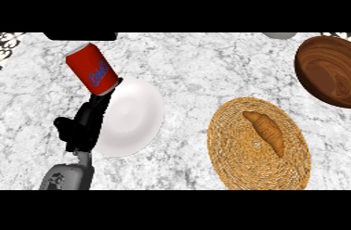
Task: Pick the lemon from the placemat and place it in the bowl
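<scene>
A round woven placemat (237, 155) lies at the right of the counter. On it rests a brown, elongated, croissant-like item (266, 131); no yellow lemon shows anywhere. A dark wooden bowl (329, 71) sits at the far right, cut off by the view's edge, and nothing shows inside it. My left hand (81, 128) is at the lower left with its fingers pointing up and gripping a red soda can. It overlaps the left rim of a white plate (133, 115). My right hand does not show.
The red soda can (93, 69) is held tilted in the view at my left hand's fingertips, at the plate's upper left. A grey object (280, 35) peeks in at the top edge. The counter (192, 62) is white-grey marble.
</scene>
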Tool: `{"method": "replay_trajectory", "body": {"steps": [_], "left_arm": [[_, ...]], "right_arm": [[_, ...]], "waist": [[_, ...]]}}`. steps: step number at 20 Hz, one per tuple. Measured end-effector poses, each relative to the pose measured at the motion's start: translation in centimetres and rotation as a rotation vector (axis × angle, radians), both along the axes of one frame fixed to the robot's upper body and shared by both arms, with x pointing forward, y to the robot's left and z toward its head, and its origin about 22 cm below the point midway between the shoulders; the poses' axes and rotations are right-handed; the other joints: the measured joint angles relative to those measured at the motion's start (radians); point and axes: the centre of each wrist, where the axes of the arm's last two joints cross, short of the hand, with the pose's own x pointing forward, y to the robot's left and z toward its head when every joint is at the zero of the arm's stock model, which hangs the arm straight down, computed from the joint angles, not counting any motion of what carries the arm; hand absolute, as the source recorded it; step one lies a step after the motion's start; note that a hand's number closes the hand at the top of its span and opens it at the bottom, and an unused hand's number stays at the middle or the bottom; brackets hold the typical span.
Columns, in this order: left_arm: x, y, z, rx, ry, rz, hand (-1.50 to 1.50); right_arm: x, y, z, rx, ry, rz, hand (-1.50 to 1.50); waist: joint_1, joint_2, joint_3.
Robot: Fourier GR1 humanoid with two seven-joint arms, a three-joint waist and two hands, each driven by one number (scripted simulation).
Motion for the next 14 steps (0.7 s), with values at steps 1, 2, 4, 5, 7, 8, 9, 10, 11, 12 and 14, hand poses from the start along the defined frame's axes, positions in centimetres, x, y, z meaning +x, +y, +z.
{"method": "replay_trajectory", "body": {"steps": [1, 2, 4, 5, 7, 8, 9, 10, 11, 12, 14], "left_arm": [[-0.1, 0.0, -0.2, 0.000, 0.003, 0.001, 0.00], [-0.1, 0.2, -0.4, 0.002, -0.001, 0.001, 0.00], [0.0, 0.1, -0.5, 0.003, -0.003, -0.002, 0.00], [0.2, 0.0, -0.3, 0.004, -0.004, -0.002, 0.00], [0.0, 0.1, 0.1, 0.007, -0.006, -0.006, 0.00], [0.1, 0.3, 0.0, 0.005, -0.005, -0.004, 0.00], [0.2, 0.1, 0.0, 0.002, -0.007, -0.006, 0.00], [0.3, -0.2, 0.2, -0.001, -0.007, -0.006, 0.00], [0.5, -0.4, 0.1, 0.001, -0.006, -0.004, 0.00], [0.6, -0.4, -0.3, 0.000, -0.004, -0.006, 0.00], [0.6, -0.1, 0.0, 0.000, -0.004, -0.008, 0.00]], "right_arm": [[0.7, -0.3, 0.2, -0.020, 0.001, -0.018, 1.50], [1.0, -0.6, 0.3, -0.046, 0.003, -0.043, 1.50], [2.1, -1.2, 0.4, -0.092, 0.009, -0.089, 1.50], [2.6, -1.7, 0.2, -0.122, 0.012, -0.110, 1.50], [3.5, -2.1, -0.2, -0.195, 0.014, -0.154, 1.50], [4.2, -2.2, -0.6, -0.223, 0.014, -0.166, 1.50], [4.9, -2.9, -1.0, -0.242, 0.011, -0.180, 1.50], [5.4, -3.4, -1.9, -0.262, 0.012, -0.193, 1.50], [6.1, -3.4, -2.6, -0.278, 0.014, -0.208, 1.50], [6.7, -4.2, -3.1, -0.287, 0.015, -0.225, 1.50], [8.1, -5.5, -3.8, -0.296, 0.023, -0.253, 1.50]], "waist": [[0.001, 0.000, 0.000], [0.001, 0.001, 0.000], [0.002, 0.002, 0.000], [0.004, 0.003, 0.000], [0.008, 0.003, 0.001], [0.009, 0.004, 0.001], [0.010, 0.005, 0.001], [0.010, 0.005, 0.001], [0.009, 0.005, 0.001], [0.010, 0.006, 0.001], [0.012, 0.006, 0.001]]}}
